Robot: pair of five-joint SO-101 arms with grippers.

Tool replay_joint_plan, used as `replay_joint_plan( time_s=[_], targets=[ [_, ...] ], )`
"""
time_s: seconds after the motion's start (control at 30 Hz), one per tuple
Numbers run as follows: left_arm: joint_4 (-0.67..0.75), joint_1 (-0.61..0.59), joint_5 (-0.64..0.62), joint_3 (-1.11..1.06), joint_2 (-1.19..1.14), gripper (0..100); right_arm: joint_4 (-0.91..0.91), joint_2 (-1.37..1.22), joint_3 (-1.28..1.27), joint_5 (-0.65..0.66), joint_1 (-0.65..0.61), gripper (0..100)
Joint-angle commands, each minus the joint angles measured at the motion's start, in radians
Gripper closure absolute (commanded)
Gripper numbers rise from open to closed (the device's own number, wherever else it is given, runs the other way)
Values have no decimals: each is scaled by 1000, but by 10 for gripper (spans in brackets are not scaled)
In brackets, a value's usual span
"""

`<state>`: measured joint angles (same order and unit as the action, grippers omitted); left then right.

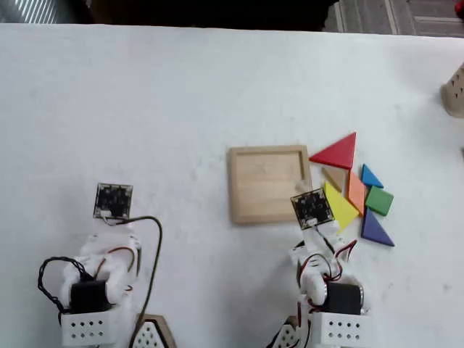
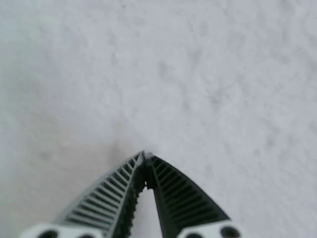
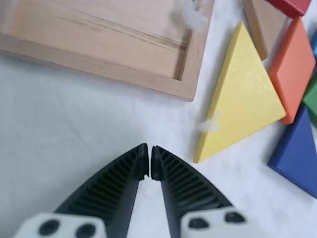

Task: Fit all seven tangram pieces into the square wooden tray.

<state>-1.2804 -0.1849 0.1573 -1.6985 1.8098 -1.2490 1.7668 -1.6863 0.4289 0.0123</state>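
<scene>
First, from up high, we see the wooden tray [image 1: 264,181] close in front of the right arm [image 1: 328,286]. The left arm [image 1: 98,272] is well apart from it. Seven coloured pieces [image 1: 356,192] lie bunched on the table [image 1: 145,94], just beside the tray. Next, by the left wrist, the left pincer [image 2: 145,157] has its tips together over bare table. Last, by the right wrist, the right pincer [image 3: 148,152] is closed on nothing. The tray corner sits just ahead of it, and the yellow triangle [image 3: 242,99] lies near its tip.
</scene>
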Motion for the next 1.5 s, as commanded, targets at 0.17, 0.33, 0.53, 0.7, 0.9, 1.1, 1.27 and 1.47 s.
replay_joint_plan(
  time_s=[0.17, 0.33, 0.53, 0.7, 0.9, 1.1, 1.27, 1.47],
  targets=[
    [-8, -7, 5, 6, 15, 976, 1, 8, -5, -5, 1, 981],
    [-6, -7, 3, 6, 15, 976, 1, 10, -5, -5, 7, 981],
    [-2, -7, 3, 31, 15, 976, -8, 15, -5, -5, 1, 981],
    [-2, -7, 3, 101, 15, 976, -1, 16, -5, -5, -1, 981],
    [3, 16, 8, 201, 15, 976, 151, 16, 18, -5, 18, 981],
    [103, 35, 51, 348, 8, 976, 88, 8, -6, -3, 24, 981],
    [112, 35, 49, 502, -104, 952, 36, 16, -5, 195, 22, 981],
    [144, 47, -130, 766, -584, 770, 38, 16, -3, 173, 24, 981]
  ],
)
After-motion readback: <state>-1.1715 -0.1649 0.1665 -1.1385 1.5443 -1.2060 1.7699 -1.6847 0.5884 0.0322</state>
